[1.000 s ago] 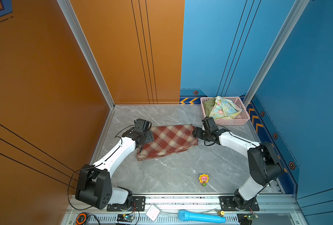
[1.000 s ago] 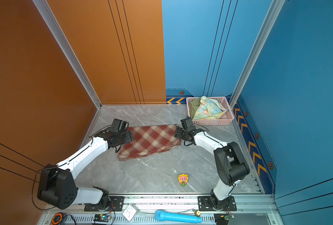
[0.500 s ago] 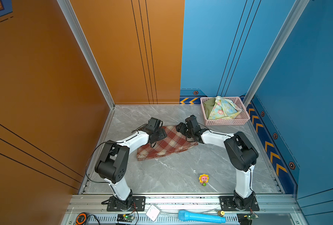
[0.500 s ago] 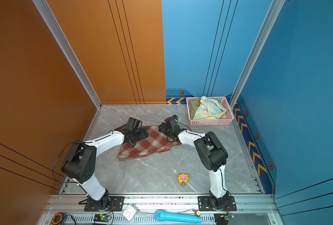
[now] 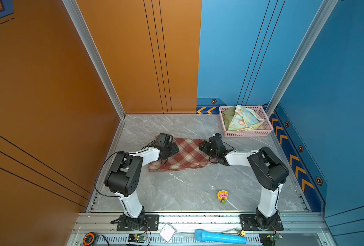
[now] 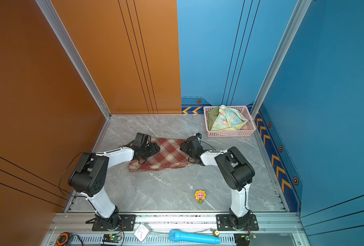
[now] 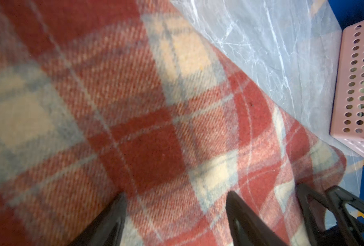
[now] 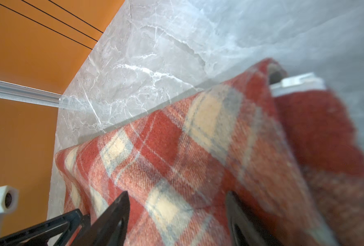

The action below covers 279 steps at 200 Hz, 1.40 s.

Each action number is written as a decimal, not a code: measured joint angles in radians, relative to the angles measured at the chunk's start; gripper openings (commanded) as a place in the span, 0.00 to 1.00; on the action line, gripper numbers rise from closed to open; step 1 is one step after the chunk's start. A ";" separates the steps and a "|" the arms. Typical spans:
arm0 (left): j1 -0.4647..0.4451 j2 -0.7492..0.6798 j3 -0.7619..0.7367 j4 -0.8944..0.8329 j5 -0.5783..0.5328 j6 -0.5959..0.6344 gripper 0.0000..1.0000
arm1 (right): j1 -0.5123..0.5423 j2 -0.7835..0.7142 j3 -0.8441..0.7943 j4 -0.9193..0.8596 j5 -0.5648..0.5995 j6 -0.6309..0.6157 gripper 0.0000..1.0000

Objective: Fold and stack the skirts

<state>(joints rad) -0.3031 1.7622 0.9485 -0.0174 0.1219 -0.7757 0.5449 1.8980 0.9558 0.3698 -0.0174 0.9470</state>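
Observation:
The red-and-cream plaid skirt (image 5: 187,156) (image 6: 168,156) lies flat on the marble table (image 5: 177,191), mid-way back. My left gripper (image 5: 174,149) (image 6: 155,149) rests low over its left part. My right gripper (image 5: 202,147) (image 6: 183,147) is over its right end. In the left wrist view the left gripper (image 7: 177,204) stands open, plaid skirt (image 7: 151,119) under the gap. In the right wrist view the right gripper (image 8: 177,204) is open too, over a raised fold of plaid skirt (image 8: 177,149). The floral skirt (image 5: 242,120) and the olive skirt (image 5: 228,116) sit bunched in the pink basket (image 5: 247,133).
The pink basket (image 6: 230,133) stands at the back right corner, close behind the right arm. A small sunflower toy (image 5: 222,196) lies on the table near the front. A blue microphone (image 5: 219,238) rests on the front rail. Orange and blue walls enclose the table.
Both grippers moved inward from the plaid skirt's two ends to positions over the cloth, and both elbows rose. The skirt's right end now looks turned in a little.

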 measured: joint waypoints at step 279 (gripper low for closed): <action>0.082 -0.153 0.232 -0.479 -0.028 0.237 0.84 | -0.043 -0.458 -0.217 -0.443 -0.009 -0.032 0.70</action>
<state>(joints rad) -0.2211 1.6093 1.1801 -0.4961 0.0937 -0.5385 0.5018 1.4399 0.7383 -0.0734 -0.0265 0.9154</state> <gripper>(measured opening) 0.817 0.697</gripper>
